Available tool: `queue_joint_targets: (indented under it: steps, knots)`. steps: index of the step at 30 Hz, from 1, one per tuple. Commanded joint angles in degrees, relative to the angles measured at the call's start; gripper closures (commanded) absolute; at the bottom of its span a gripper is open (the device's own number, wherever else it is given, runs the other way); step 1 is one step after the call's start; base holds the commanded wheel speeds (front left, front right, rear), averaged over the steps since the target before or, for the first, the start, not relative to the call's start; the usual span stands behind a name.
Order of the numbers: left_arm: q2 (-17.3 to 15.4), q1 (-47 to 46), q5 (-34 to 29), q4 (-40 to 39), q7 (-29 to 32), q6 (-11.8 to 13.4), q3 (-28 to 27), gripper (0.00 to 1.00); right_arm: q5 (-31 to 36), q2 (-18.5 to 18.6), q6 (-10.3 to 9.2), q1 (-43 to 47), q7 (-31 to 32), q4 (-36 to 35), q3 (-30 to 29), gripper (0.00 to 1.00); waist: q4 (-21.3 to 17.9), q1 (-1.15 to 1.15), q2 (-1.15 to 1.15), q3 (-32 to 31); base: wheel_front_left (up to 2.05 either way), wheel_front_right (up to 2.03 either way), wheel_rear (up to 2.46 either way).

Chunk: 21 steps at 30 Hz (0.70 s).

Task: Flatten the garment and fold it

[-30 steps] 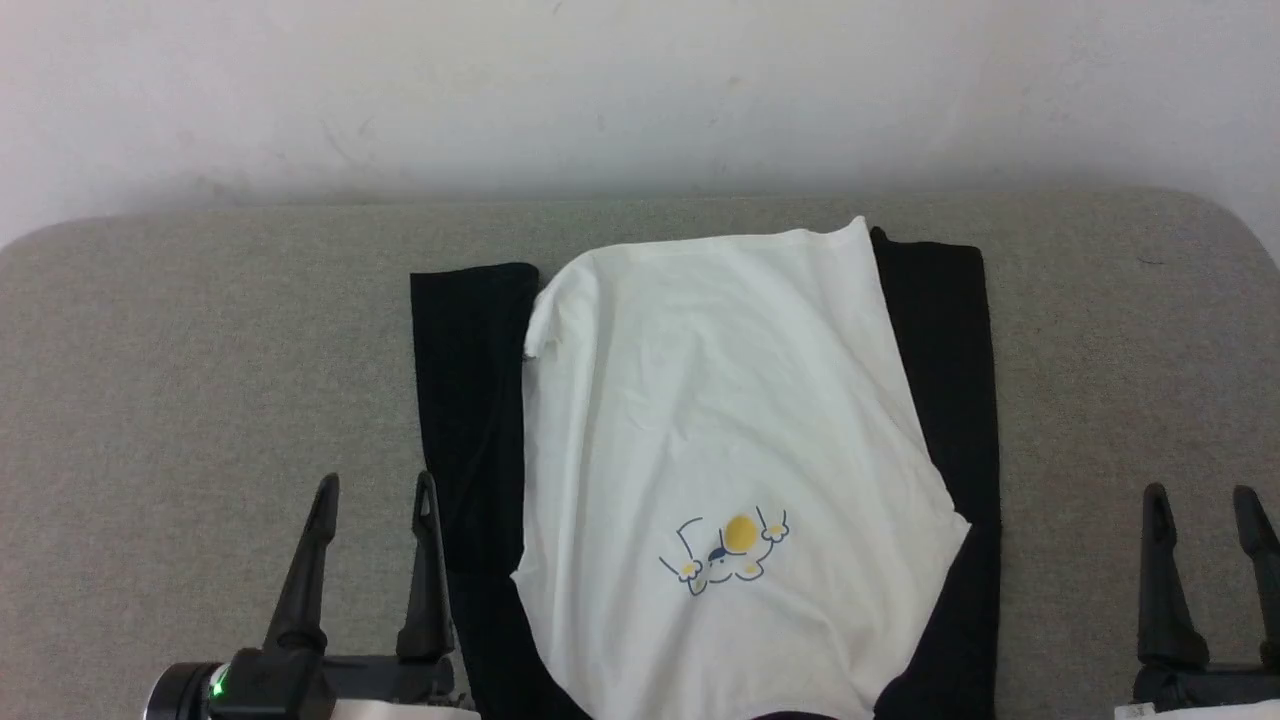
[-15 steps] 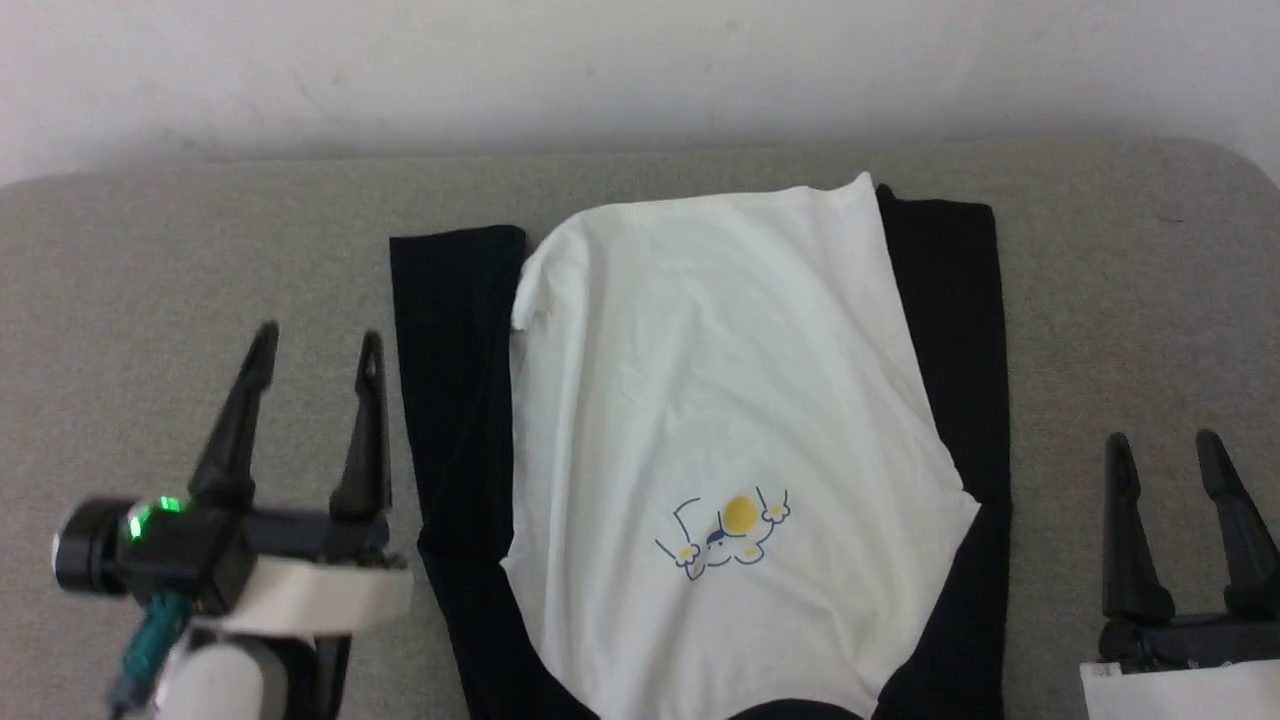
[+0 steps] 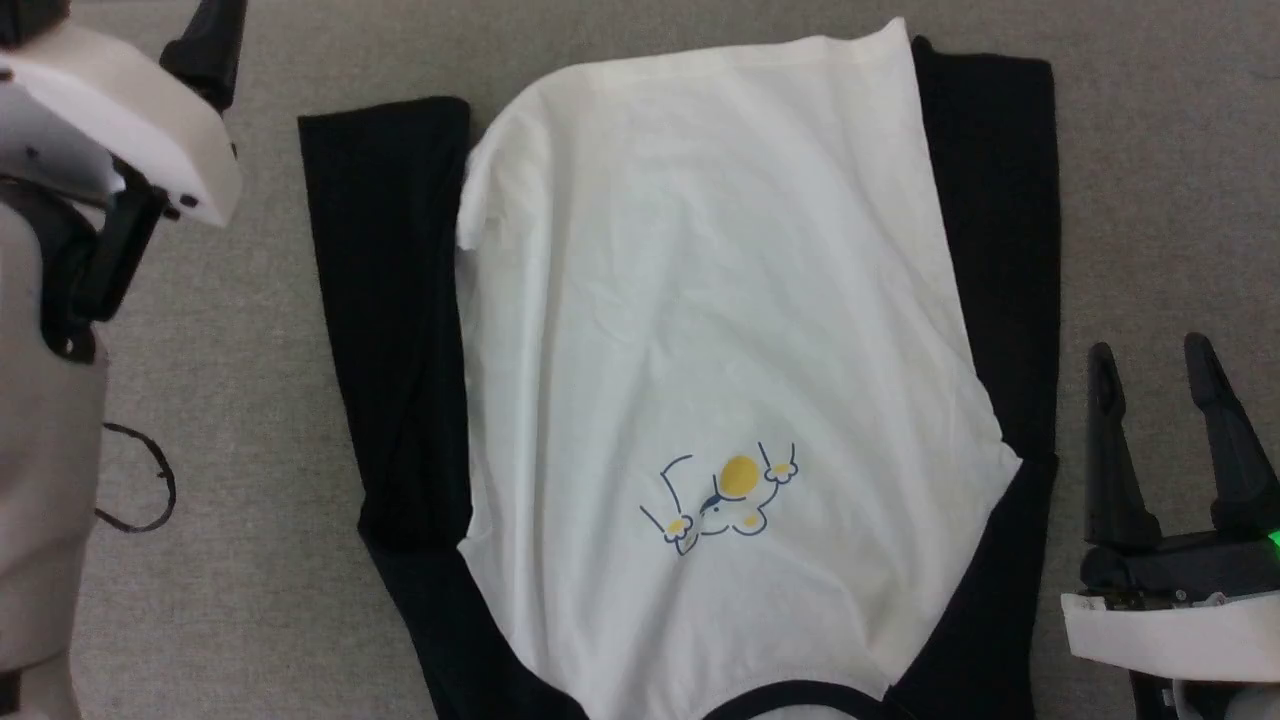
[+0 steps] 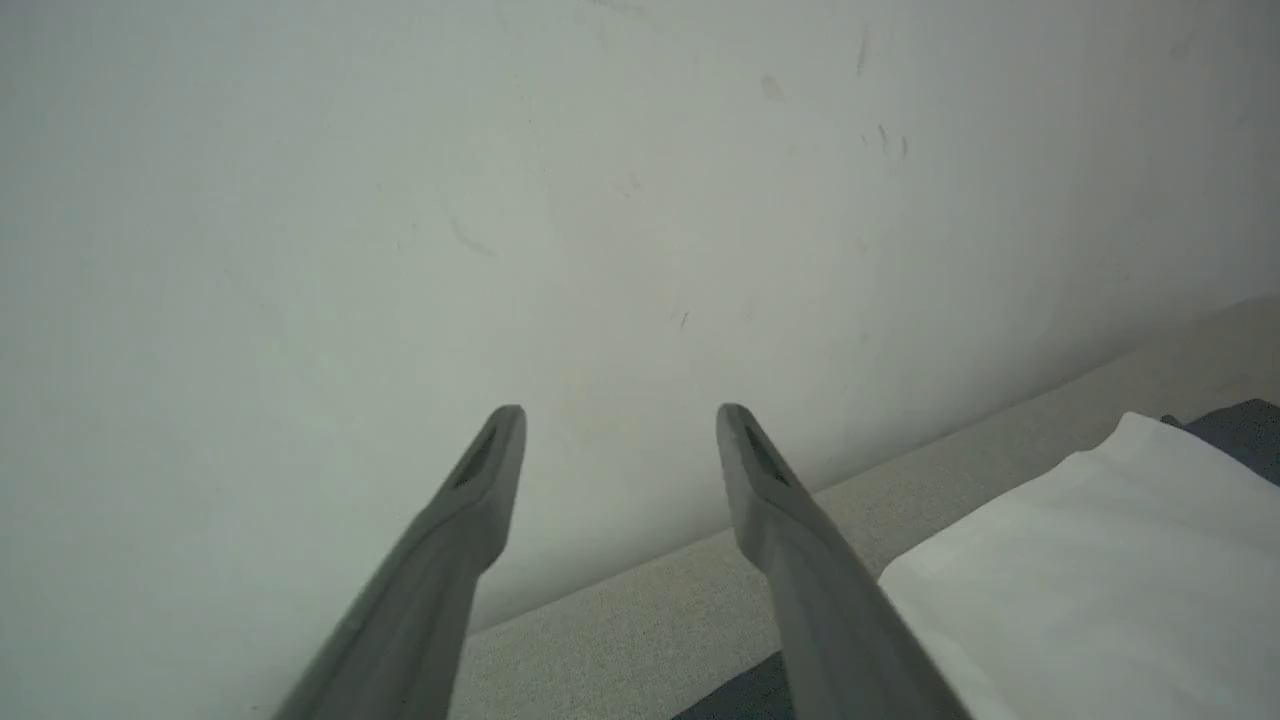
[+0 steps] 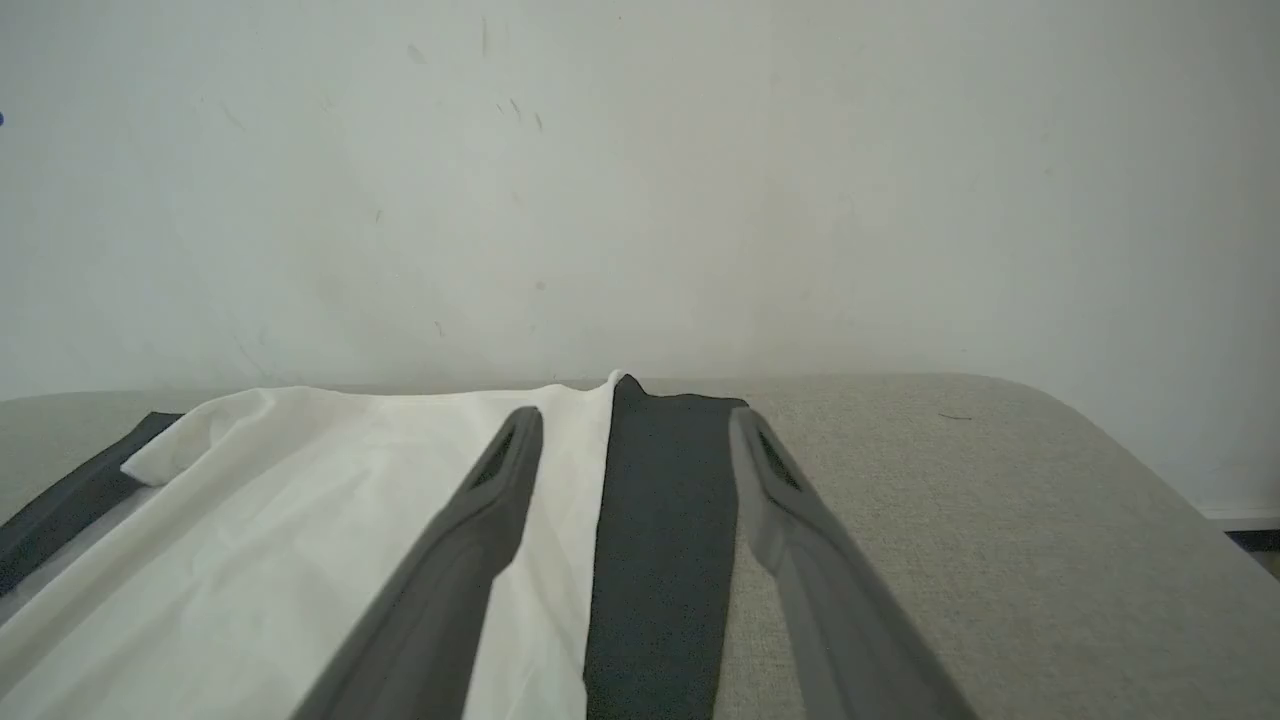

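Your right pincer [image 3: 1148, 347] is released, its fingers spread and holding nothing, well above the grey surface [image 3: 230, 380] just beside the garment [image 3: 720, 300]. Your left pincer [image 4: 622, 412] is also released and empty, up off the surface by the garment's far left corner and pointing at the pale wall [image 4: 400, 200]. The garment lies spread face up mid-surface, lightly creased, with a black sleeve [image 3: 390, 330] straight down each side, the neckline toward you and the cartoon print [image 3: 722, 495] near it.

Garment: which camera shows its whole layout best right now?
Head view: the garment lies spread, seen from above, both black sleeves alongside. Right wrist view sees it edge-on; left wrist view catches one white corner.
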<state>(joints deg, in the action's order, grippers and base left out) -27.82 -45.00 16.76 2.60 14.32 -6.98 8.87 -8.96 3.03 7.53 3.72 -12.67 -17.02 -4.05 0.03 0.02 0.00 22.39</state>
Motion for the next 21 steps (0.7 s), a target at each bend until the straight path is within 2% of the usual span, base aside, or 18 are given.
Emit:
queue_joint_targets:
  steps: [1,10,16,21]
  knots:
    - [-0.9,-2.1,1.8,2.3,2.5,-0.3,1.2,0.00,0.3,-0.1,-0.04,-0.9,0.2,-0.4,0.1,0.00,-1.2,-0.02,0.00,5.6,0.00,0.00,0.00]
    - [-7.3,-10.2,13.4,12.8,20.2,-0.5,6.6,0.00,1.1,-0.1,-0.04,-2.6,1.6,-1.3,1.6,0.00,-2.4,-0.02,0.00,10.4,0.00,0.00,0.00]
    - [-7.7,-9.8,20.3,14.5,29.6,-0.5,6.3,0.00,1.2,-0.1,-0.04,-2.9,1.9,-1.3,1.8,0.00,-2.9,-0.02,0.00,11.9,0.00,0.00,0.00]
    - [-8.2,-8.1,21.7,15.1,32.4,0.8,6.1,0.00,1.5,-0.1,-0.04,-3.3,2.1,-1.6,1.7,0.00,-3.4,-0.02,0.00,13.0,0.00,0.00,0.00]
